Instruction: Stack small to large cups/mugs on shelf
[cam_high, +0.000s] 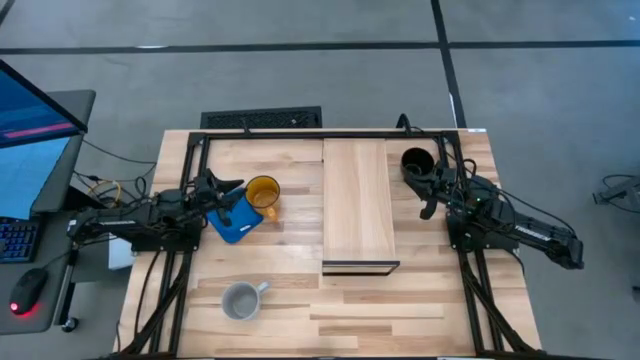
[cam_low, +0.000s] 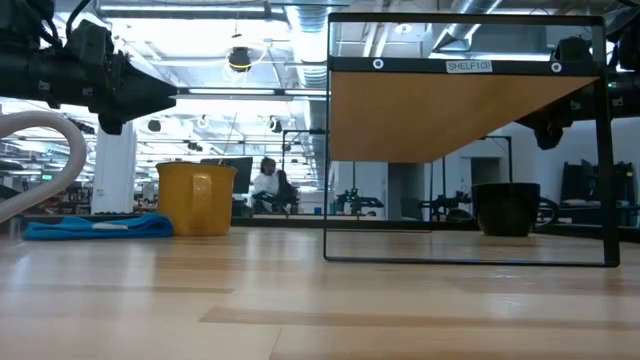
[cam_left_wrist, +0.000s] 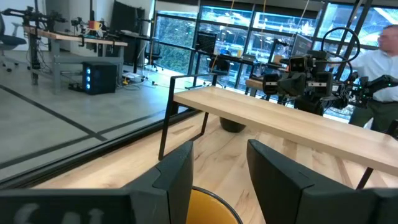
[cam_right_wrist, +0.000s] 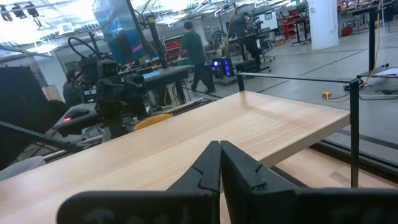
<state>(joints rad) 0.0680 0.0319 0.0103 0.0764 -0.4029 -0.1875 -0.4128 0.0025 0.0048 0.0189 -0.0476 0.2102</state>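
Note:
The yellow-orange mug (cam_high: 262, 192) stands upright on the table, left of the shelf (cam_high: 358, 200). My left gripper (cam_high: 232, 192) hovers open just left of the mug and higher than it (cam_low: 195, 198). In the left wrist view the mug's rim (cam_left_wrist: 211, 208) shows low between the fingers. The black mug (cam_high: 417, 163) stands right of the shelf's far end. My right gripper (cam_high: 428, 206) is shut in the air on the mug's near side. The grey mug (cam_high: 240, 300) stands upright near the table's near edge.
A flat blue square object (cam_high: 232, 220) lies under the left gripper, beside the yellow mug. The shelf board (cam_low: 450, 110) sits high on a thin dark frame with an open gap beneath. The shelf top (cam_right_wrist: 217, 130) is bare wood. People move in the room behind.

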